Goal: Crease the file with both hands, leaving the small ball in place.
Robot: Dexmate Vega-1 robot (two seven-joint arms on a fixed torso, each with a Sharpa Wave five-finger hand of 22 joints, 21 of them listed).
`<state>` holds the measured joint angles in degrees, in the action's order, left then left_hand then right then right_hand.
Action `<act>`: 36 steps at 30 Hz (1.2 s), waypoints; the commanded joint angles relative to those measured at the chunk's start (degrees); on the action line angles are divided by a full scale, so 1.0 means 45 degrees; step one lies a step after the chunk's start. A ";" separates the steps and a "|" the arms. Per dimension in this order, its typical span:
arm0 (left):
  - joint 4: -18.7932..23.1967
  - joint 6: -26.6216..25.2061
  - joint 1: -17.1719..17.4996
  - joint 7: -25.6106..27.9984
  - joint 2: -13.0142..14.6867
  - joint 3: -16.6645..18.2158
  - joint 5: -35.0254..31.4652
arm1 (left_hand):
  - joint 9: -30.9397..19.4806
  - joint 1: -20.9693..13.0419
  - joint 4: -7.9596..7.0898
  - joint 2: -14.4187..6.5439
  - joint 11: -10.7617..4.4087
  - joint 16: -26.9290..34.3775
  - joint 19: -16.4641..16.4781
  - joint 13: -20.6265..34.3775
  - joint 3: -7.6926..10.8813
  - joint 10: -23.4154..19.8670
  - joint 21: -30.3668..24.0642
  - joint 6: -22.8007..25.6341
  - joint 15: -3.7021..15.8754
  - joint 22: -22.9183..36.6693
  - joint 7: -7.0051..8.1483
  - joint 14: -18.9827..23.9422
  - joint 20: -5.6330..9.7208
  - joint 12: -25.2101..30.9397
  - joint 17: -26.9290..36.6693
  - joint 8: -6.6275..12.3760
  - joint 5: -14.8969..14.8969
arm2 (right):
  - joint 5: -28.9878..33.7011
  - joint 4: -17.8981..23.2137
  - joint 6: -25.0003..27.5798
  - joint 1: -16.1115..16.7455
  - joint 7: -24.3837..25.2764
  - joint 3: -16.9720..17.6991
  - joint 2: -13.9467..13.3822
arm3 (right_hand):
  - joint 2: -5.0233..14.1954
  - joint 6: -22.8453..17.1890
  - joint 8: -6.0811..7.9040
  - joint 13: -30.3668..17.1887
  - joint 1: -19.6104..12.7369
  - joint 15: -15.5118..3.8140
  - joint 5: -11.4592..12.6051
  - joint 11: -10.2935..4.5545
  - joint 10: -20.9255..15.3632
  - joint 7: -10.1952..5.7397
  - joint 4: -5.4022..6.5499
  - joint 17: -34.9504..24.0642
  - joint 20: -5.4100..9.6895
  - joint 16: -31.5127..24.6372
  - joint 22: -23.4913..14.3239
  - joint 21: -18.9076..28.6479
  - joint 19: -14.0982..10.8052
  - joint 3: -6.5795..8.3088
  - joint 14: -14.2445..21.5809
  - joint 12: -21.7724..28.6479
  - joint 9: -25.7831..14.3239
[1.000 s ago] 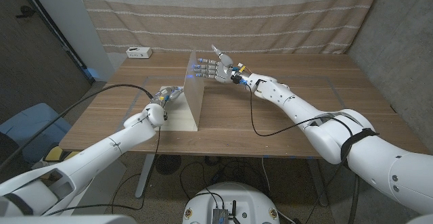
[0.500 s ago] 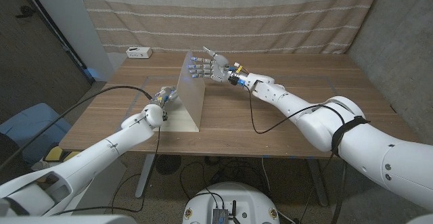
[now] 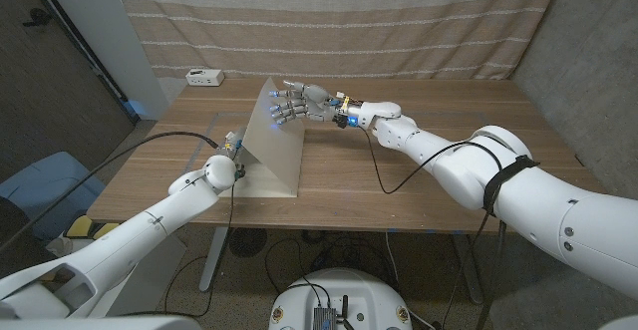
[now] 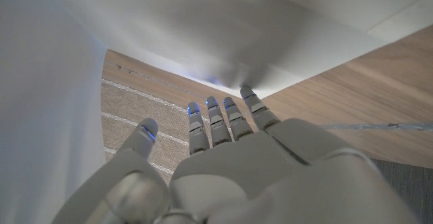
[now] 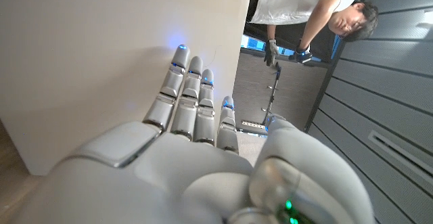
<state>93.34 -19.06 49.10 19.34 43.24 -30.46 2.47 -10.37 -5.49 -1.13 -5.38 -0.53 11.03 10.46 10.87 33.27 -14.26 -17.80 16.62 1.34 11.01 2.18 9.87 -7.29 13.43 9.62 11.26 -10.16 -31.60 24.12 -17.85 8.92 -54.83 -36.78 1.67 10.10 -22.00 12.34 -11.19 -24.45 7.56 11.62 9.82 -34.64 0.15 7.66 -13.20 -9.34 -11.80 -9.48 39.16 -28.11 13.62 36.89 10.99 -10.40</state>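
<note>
The file (image 3: 277,139) is a pale translucent sheet folder at the table's middle left. Its upper flap is raised like a tent and leans toward my left. My right hand (image 3: 297,102) presses its outstretched fingers against the flap's top part from the right, holding nothing. In the right wrist view the right hand (image 5: 189,139) has its fingertips (image 5: 177,65) on the white flap (image 5: 101,55). My left hand (image 3: 233,142) lies half behind the flap on the file's lower sheet. In the left wrist view the left hand (image 4: 230,163) reaches straight fingers under the flap (image 4: 203,28), toward the fold.
A small white device (image 3: 204,76) sits at the table's back left corner. Black cables (image 3: 374,170) trail from both arms across the wooden table (image 3: 449,151). A blue seat (image 3: 40,185) stands left of the table. A person (image 5: 304,7) stands beyond the file in the right wrist view.
My right hand has moved left and lower, tipping the file's raised flap further toward my left hand. The left hand has stayed near the fold, now more covered by the flap.
</note>
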 commanded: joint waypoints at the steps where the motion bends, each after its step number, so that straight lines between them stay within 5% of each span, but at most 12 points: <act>1: 0.0672 0.2464 0.1521 0.0914 0.0048 0.1777 0.1584 | 0.0001 -0.0081 0.0067 -0.0115 0.0166 0.0133 0.0680 0.0008 0.0185 -0.0854 -0.0150 0.0746 -0.0082 0.0001 -0.0291 0.0858 -0.0204 0.0229 0.0012 0.0173 -0.0019 | 0.2172 0.2567 -0.0939 0.0358 0.1129 -0.1395 -0.1186 | -0.0046 -0.0439 0.0150 -0.0043 0.0143 -0.0030 -0.0041 -0.0109 0.0063 0.0033 0.0029 -0.0044 -0.0004 0.0066 -0.0064 -0.0140 0.0149 0.0138 -0.0204 -0.0006 -0.0004; 7: 0.1927 0.2393 0.2650 0.2030 0.0262 0.2732 0.1720 | -0.0004 -0.0173 0.0131 -0.0189 0.0230 0.0170 0.1082 0.0006 0.0315 -0.1273 -0.0248 0.1153 -0.0163 -0.0006 -0.0478 0.1414 -0.0346 0.0277 0.0008 0.0205 -0.0007 | 0.2701 0.3726 -0.0343 0.0495 0.1835 -0.1871 -0.1671 | -0.0104 -0.0688 0.0158 -0.0043 0.0248 -0.0059 -0.0056 -0.0189 -0.0129 0.0177 0.0044 -0.0047 0.0018 0.0023 -0.0065 -0.0256 0.0195 0.0158 -0.0250 0.0097 0.0001; 13: 0.3172 0.1801 0.3889 0.3704 0.0194 0.3684 0.1364 | -0.0008 -0.0341 0.0239 -0.0330 0.0322 0.0036 0.0772 0.0008 0.0503 -0.1133 -0.0078 0.1021 -0.0290 -0.0009 -0.0475 0.1399 -0.0255 0.0125 0.0007 0.0066 0.0006 | 0.2896 0.3176 -0.0386 0.0228 0.1957 -0.2152 -0.1474 | -0.0149 -0.0976 0.0165 -0.0040 0.0331 -0.0060 -0.0065 -0.0145 -0.0393 0.0400 0.0034 -0.0035 0.0076 -0.0023 -0.0066 -0.0368 0.0192 0.0203 -0.0266 0.0205 0.0005; 18: 0.3597 0.1947 0.4736 0.5636 -0.0090 0.4139 -0.0034 | -0.0026 -0.0454 0.0256 -0.0520 0.0362 0.0219 0.0730 0.0029 0.0749 -0.1612 -0.0010 0.1458 -0.0609 0.0019 -0.0657 0.2239 -0.0593 0.0182 0.0072 0.0131 -0.0019 | 0.3204 0.2884 -0.0428 0.0037 0.2092 -0.2443 -0.1323 | -0.0081 -0.1018 0.0105 -0.0037 0.0305 -0.0111 -0.0052 -0.0150 -0.0668 0.0444 -0.0014 -0.0020 0.0170 -0.0099 -0.0068 -0.0423 0.0115 0.0323 -0.0151 0.0301 0.0006; 24: 0.3575 0.2381 0.5254 0.7565 -0.0317 0.4385 -0.2243 | -0.0039 -0.0555 0.0269 -0.0609 0.0250 0.0310 0.1050 0.0053 0.1002 -0.2255 -0.0111 0.2024 -0.0612 0.0067 -0.0765 0.2961 -0.0698 0.0280 0.0108 0.0208 -0.0066 | 0.3717 0.2972 -0.0548 -0.0060 0.2549 -0.2791 -0.1276 | -0.0124 -0.1022 0.0012 -0.0029 -0.0051 -0.0058 -0.0043 -0.0102 -0.0769 0.0480 -0.0366 0.0054 0.0227 -0.0120 -0.0068 -0.0515 0.0051 0.0585 -0.0116 0.0311 0.0008; 27: 0.3396 0.2029 0.5185 0.8806 -0.0560 0.4261 -0.3814 | -0.0065 -0.0710 0.0370 -0.0608 0.0173 0.0362 0.1394 0.0080 0.1315 -0.3357 -0.0249 0.3340 -0.0335 0.0125 -0.0835 0.3745 -0.0533 0.0508 0.0117 0.0501 -0.0154 | 0.3769 0.2718 -0.0566 -0.0164 0.2584 -0.2858 -0.1115 | -0.0115 -0.1060 -0.0053 -0.0023 -0.0476 -0.0093 -0.0047 -0.0106 -0.0780 0.0491 -0.0759 0.0112 0.0257 -0.0118 -0.0069 -0.0616 0.0025 0.0894 -0.0158 0.0287 0.0008; 29: 0.3425 0.1809 0.5215 0.8828 -0.0503 0.4289 -0.4247 | -0.0074 -0.0867 0.0545 -0.0581 0.0080 0.0376 0.1658 0.0082 0.1535 -0.3885 -0.0368 0.4262 -0.0166 0.0158 -0.0915 0.4250 -0.0427 0.0567 0.0103 0.0675 -0.0218 | 0.3849 0.2670 -0.0659 -0.0172 0.2712 -0.2898 -0.1082 | -0.0154 -0.1078 -0.0077 -0.0022 -0.0622 -0.0082 -0.0064 -0.0091 -0.0794 0.0498 -0.0908 0.0141 0.0265 -0.0104 -0.0069 -0.0660 0.0023 0.0995 -0.0192 0.0284 0.0008; 36: 0.3427 0.1615 0.5253 0.7895 -0.0206 0.4396 -0.4589 | -0.0074 -0.1249 0.1017 -0.0524 0.0004 0.0352 0.1998 0.0078 0.1860 -0.4369 -0.0528 0.4913 0.0059 0.0187 -0.0935 0.4789 -0.0274 0.0562 0.0068 0.0700 -0.0335 | 0.3738 0.2841 -0.0561 -0.0018 0.2870 -0.2808 -0.1115 | -0.0218 -0.1150 -0.0095 -0.0021 -0.0732 -0.0068 -0.0103 -0.0074 -0.0771 0.0538 -0.1050 0.0178 0.0294 -0.0063 -0.0069 -0.0745 0.0066 0.1097 -0.0288 0.0262 0.0008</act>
<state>108.30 -10.22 71.18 52.78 41.85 -11.87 -10.35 -10.55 -10.16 2.82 -7.68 -0.56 12.33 18.97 11.08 41.07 -33.15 -19.74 37.64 1.35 11.63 -2.00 30.70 -8.70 15.70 9.86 13.99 -11.26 -15.74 36.57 -20.31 8.61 -43.84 -48.88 -3.50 9.22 -26.52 11.97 -11.20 -27.17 7.15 11.19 9.42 -37.57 2.66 3.34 -12.24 -8.38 -12.08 -9.47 36.14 -27.84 18.30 35.89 11.91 -10.42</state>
